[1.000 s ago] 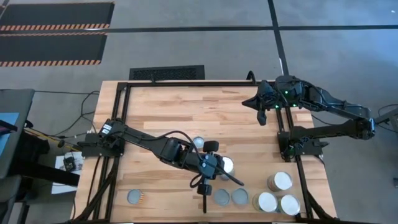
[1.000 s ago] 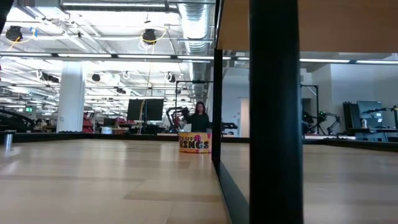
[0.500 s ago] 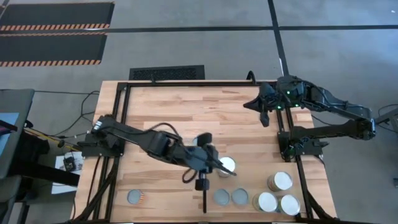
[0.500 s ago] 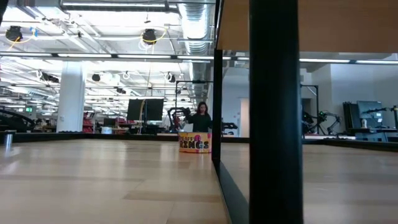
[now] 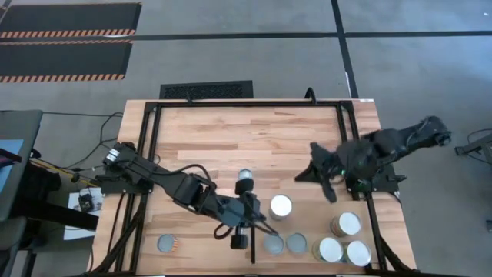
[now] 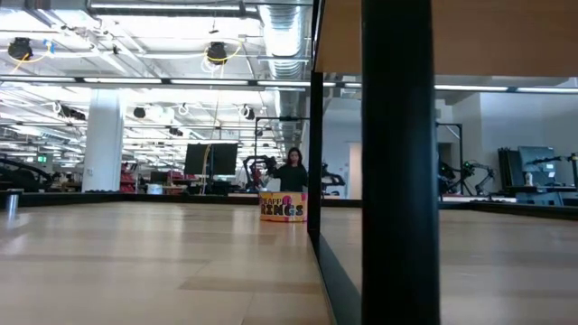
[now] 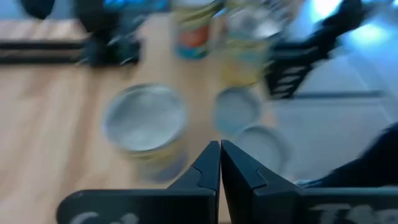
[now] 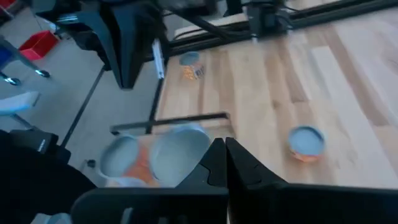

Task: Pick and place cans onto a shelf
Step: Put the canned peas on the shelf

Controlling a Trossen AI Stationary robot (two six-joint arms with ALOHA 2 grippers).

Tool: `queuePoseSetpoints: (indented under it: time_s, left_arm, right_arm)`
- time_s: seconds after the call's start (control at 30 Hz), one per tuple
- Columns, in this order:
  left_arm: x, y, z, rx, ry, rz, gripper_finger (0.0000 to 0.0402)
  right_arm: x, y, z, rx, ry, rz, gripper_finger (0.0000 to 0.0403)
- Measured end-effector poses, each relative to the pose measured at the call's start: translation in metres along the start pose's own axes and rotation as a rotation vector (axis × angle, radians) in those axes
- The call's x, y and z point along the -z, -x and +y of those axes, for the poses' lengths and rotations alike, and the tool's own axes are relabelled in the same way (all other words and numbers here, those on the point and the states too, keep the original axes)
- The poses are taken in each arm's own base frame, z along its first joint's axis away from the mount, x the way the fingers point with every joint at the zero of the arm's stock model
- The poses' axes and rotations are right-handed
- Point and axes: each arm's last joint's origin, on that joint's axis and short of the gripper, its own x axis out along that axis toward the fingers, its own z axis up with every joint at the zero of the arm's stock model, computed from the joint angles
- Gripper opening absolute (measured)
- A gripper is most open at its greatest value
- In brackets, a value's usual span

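Note:
Several cans stand on the wooden tabletop point(image 5: 231, 131). A white-topped can point(image 5: 280, 206) stands mid-table and a small can point(image 5: 244, 178) is to its left. Two flat cans point(image 5: 274, 244) point(image 5: 296, 244) and three bigger ones point(image 5: 346, 223) stand near the front right, and one can point(image 5: 167, 244) stands at the front left. A short black divider point(image 5: 252, 250) stands at the front edge. My left gripper point(image 5: 264, 228) is shut and empty, just left of the white-topped can point(image 7: 146, 124). My right gripper point(image 5: 311, 174) is shut and empty above the table's right half, also seen in its wrist view point(image 8: 224, 155).
A black frame point(image 5: 154, 138) runs around the tabletop. The low view shows a black post point(image 6: 400, 162) close up, a yellow-labelled can point(image 6: 283, 206) farther off, and a person in the room behind. Bare wood lies across the table's far half.
My left gripper has drawn back from beside the white-topped can toward the table's near edge and a little left, turning as it went. My right gripper has swung from the far right corner toward the near edge, over the table's right half. No can has moved.

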Motion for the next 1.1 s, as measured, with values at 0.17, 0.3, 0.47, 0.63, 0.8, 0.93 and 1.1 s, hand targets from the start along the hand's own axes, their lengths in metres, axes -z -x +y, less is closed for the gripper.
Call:
queuePoseSetpoints:
  time_s: [0.17,0.3,0.47,0.63,0.8,0.93,1.1]
  left_arm:
    - [0.022,0.006,0.011,0.149,0.031,-0.141,0.0000]
    - [0.044,0.027,0.024,0.182,0.093,-0.331,0.0000]
    - [0.076,0.051,0.043,0.135,0.193,-0.451,0.0000]
    - [0.097,0.069,0.056,0.065,0.237,-0.488,0.0000]
    - [0.109,0.079,0.063,0.036,0.226,-0.485,0.0000]
    - [0.114,0.081,0.065,0.028,0.220,-0.477,0.0000]
    - [0.115,0.081,0.065,0.028,0.222,-0.479,0.0000]
  right_arm:
    - [-0.008,-0.022,0.036,0.013,0.011,0.048,0.0003]
    - [-0.016,-0.045,0.056,0.032,0.043,0.131,0.0003]
    - [-0.019,-0.074,0.066,0.109,0.091,0.285,0.0005]
    - [-0.019,-0.093,0.071,0.146,0.130,0.386,0.0004]
    - [-0.017,-0.103,0.072,0.154,0.119,0.476,0.0005]
    - [-0.016,-0.101,0.071,0.162,0.083,0.530,0.0004]
    - [-0.015,-0.092,0.074,0.136,0.013,0.564,0.0006]
